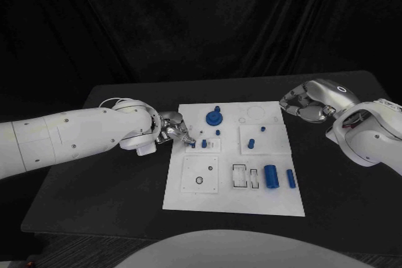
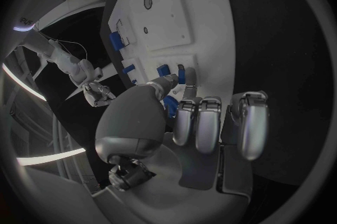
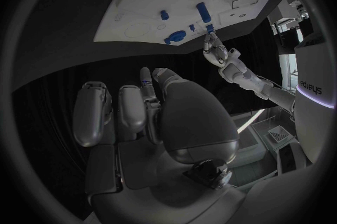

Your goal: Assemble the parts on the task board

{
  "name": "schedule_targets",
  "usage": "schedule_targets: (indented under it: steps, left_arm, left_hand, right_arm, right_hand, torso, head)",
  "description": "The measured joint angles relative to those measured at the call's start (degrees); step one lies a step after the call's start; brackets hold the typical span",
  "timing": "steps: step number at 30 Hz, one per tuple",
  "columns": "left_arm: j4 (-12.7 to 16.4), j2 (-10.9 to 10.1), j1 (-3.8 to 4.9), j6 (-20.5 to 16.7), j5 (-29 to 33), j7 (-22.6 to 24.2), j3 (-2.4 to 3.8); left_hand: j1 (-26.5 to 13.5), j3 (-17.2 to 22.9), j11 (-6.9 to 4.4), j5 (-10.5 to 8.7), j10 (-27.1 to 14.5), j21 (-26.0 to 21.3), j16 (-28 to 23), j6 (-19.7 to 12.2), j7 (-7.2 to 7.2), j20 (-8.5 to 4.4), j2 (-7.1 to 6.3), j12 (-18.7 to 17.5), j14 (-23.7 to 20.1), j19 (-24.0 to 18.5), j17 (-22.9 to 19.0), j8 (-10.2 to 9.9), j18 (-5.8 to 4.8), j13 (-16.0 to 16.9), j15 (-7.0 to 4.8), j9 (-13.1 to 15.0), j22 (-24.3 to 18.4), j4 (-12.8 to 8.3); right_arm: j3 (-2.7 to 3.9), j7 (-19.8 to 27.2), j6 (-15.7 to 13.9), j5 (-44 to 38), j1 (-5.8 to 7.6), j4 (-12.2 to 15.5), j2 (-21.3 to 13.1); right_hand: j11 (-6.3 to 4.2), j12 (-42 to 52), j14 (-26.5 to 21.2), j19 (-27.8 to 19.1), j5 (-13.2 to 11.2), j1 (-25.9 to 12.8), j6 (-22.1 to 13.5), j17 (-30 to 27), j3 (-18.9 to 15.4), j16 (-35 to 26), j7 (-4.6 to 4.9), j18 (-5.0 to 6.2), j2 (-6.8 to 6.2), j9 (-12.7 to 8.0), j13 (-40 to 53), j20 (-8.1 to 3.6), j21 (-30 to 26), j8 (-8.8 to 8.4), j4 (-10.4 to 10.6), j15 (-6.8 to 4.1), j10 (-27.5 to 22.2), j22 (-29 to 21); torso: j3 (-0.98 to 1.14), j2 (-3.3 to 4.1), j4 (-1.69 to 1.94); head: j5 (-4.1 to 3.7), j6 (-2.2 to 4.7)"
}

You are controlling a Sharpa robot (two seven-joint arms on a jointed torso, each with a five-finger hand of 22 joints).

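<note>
The white task board (image 1: 189, 201) lies mid-table. On it are a round blue knob (image 1: 214, 117), short blue pegs (image 1: 251, 143), a thick blue cylinder (image 1: 271, 175) and a slimmer one (image 1: 290, 178). Two small blue parts (image 1: 204, 143) stand in a little plate near the board's left edge. My left hand (image 1: 174, 131) is at that edge; its thumb and a fingertip (image 2: 181, 71) sit right beside one small blue part (image 2: 163, 71), and I cannot tell whether they pinch it. My right hand (image 1: 305, 105) hovers off the board's far right corner, fingers curled with nothing in them (image 3: 151, 117).
A square white plate with two holes (image 1: 201, 175) and outlined slots (image 1: 244, 176) occupy the board's near half. Black table (image 1: 109, 181) surrounds the board, wider on the left. A dark curtain hangs behind.
</note>
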Motion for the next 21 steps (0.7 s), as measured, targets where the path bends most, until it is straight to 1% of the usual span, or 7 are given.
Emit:
schedule_targets:
  steps: [7, 13, 17, 19, 21]
  left_arm:
    - [0.4, -0.2, -0.07, 0.1, -0.1, 0.0, 0.0]
    - [0.7, -0.4, -0.1, 0.1, -0.3, 0.0, -0.03]
    - [1.0, -0.6, -0.13, 0.0, -0.3, 0.0, -0.04]
    - [1.3, -0.6, -0.15, 0.0, -0.3, 0.0, -0.06]
    - [1.6, -0.7, -0.16, -0.1, -0.4, 0.0, -0.06]
  left_hand:
    - [0.0, -0.2, 0.0, 0.0, 0.0, 0.0, 0.0, 0.0, 0.0, 0.0, 0.0, 0.0, 0.0, 0.0, 0.0, 0.0, 0.0, 0.0, 0.0, 0.1, 0.0, -0.2]
    - [0.0, -0.2, 0.0, 0.47, 0.0, -0.2, 0.0, 0.0, 0.0, 0.0, 0.0, 0.0, 0.0, 0.0, 0.0, -0.2, 0.0, 0.0, 0.0, 0.1, 0.0, -0.2]
    - [0.0, -0.4, 0.0, 1.7, 0.0, -0.2, 0.0, 0.0, 0.01, 0.0, 0.0, 0.0, 0.0, 0.0, 0.0, -0.4, 0.0, 0.0, 0.0, 0.1, 0.0, -0.4]
    - [0.0, -0.5, 0.0, 1.8, 0.0, -0.4, 0.0, 0.0, 0.01, 0.0, 0.0, 0.0, 0.0, 0.0, 0.0, -0.4, 0.0, 0.0, 0.0, 0.2, 0.0, -0.5]
    - [0.0, -0.7, 0.0, 2.39, 0.0, -0.4, 0.0, 0.0, 0.02, 0.0, 0.0, 0.0, 0.0, 0.0, 0.0, -0.4, 0.0, 0.0, 0.0, 0.2, 0.0, -0.3]
  right_arm:
    - [0.0, 0.0, 0.1, 0.0, -0.01, 0.0, 0.0]
    - [0.0, 0.0, 0.1, 0.0, -0.04, 0.0, 0.0]
    - [0.0, -0.1, 0.2, 0.0, -0.06, 0.0, 0.0]
    - [0.0, -0.1, 0.2, 0.0, -0.06, 0.0, 0.0]
    - [0.0, -0.1, 0.2, 0.0, -0.07, 0.0, 0.0]
  right_hand:
    - [0.0, 0.0, 0.0, 0.0, 0.0, 0.0, 0.0, 0.0, 0.0, 0.0, 0.0, 0.0, 0.0, 0.0, 0.0, 0.0, 0.0, 0.0, 0.0, 0.0, 0.0, 0.0]
    - [0.0, 0.0, 0.0, 0.0, 0.0, 0.0, 0.0, -0.1, 0.0, 0.0, 0.0, 0.0, 0.0, 0.0, 0.0, 0.0, 0.0, 0.0, 0.0, 0.0, 0.0, 0.0]
    - [0.0, 0.0, 0.0, 0.0, 0.2, 0.0, 0.0, -0.1, 0.2, 0.0, 0.0, 0.0, 0.0, 0.0, 0.0, 0.0, 0.0, 0.0, -0.2, 0.0, 0.0, 0.0]
    - [0.0, 0.0, 0.0, 0.0, 0.2, 0.1, 0.0, -0.1, 0.2, 0.0, 0.0, 0.0, 0.11, 0.0, 0.0, 0.0, -0.2, 0.0, -0.2, 0.0, 0.0, 0.0]
    - [0.0, 0.0, 0.0, 0.0, 0.2, 0.2, 0.0, -0.1, 0.2, 0.0, 0.0, 0.0, 0.18, 0.0, 0.0, 0.0, -0.2, 0.0, -0.2, 0.0, 0.0, 0.0]
  torso:
    - [-0.02, 0.0, -0.01]
    - [-0.01, -0.01, 0.02]
    - [0.02, -0.01, 0.05]
    - [0.03, -0.02, 0.05]
    - [0.03, -0.03, 0.05]
  head:
    - [0.09, 0.0]
    - [0.06, 0.0]
    - [0.02, 0.0]
    - [0.02, 0.0]
    - [0.09, 0.0]
